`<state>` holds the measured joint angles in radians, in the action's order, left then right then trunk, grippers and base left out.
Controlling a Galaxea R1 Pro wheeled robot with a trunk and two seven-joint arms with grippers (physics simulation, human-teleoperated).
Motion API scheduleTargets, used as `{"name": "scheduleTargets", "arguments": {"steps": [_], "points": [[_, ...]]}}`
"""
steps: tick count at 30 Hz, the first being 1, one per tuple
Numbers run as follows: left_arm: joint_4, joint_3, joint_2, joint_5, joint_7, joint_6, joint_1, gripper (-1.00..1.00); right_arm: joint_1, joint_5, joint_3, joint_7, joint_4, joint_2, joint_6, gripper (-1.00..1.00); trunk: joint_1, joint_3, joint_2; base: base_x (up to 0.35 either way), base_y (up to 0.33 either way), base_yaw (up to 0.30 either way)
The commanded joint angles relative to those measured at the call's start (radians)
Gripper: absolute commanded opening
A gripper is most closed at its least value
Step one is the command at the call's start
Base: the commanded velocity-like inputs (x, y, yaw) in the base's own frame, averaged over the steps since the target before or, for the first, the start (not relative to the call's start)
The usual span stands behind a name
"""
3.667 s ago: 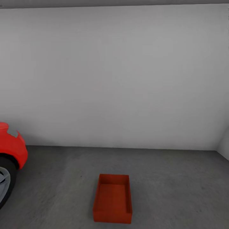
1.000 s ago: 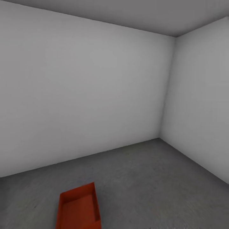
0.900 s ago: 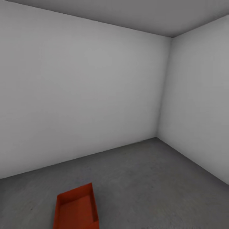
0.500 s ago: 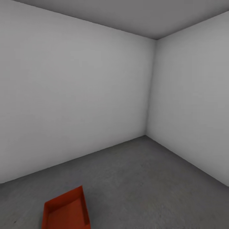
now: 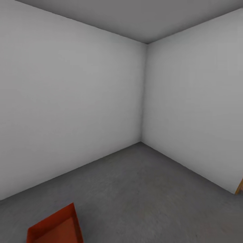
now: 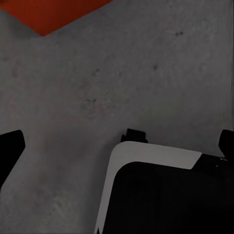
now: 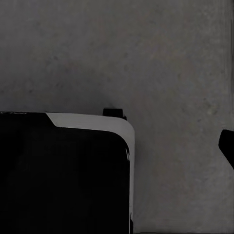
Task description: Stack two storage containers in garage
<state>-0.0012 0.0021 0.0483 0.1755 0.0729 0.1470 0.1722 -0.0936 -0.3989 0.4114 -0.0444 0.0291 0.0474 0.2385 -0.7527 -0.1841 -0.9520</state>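
One red-orange storage container [image 5: 55, 227] sits open-top on the dark grey garage floor [image 5: 141, 189], cut off by the lower left edge of the head view. A corner of the storage container [image 6: 53, 12] also shows in the left wrist view. My left gripper [image 6: 119, 146] hangs over bare floor, apart from the container, open and empty, with its dark fingertips [image 6: 9, 148] at the picture's two sides. My right gripper [image 7: 117, 146] is over bare floor [image 7: 161, 53] too, and one fingertip [image 7: 227, 146] shows far out at the edge.
Two plain light grey walls meet in a corner [image 5: 143, 101] ahead. A thin wood-coloured strip [image 5: 240, 187] shows at the right wall's end. My own black, white-edged base [image 6: 161, 195] lies beneath both wrists.
The head view has swung to the right: the red car has left the picture, the room's corner has come in, and the container has slid to the lower left edge.
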Motion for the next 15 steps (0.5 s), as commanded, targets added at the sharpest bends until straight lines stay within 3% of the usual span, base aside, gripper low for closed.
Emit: {"name": "scheduleTargets", "arguments": {"steps": [1,15], "points": [[0.000,-0.001,0.001,0.005,0.001,0.004,0.000,1.00,-0.001,-0.011,0.007,-0.004,0.003,0.000,0.005,1.00,0.000,-0.001,-0.001,0.000,0.000,-0.289],[-0.007,-0.004,0.006,0.006,0.002,0.009,0.000,1.00,-0.001,-0.012,0.006,-0.005,0.003,0.002,0.005,1.00,0.000,-0.001,-0.001,0.000,0.000,-0.290]]}}
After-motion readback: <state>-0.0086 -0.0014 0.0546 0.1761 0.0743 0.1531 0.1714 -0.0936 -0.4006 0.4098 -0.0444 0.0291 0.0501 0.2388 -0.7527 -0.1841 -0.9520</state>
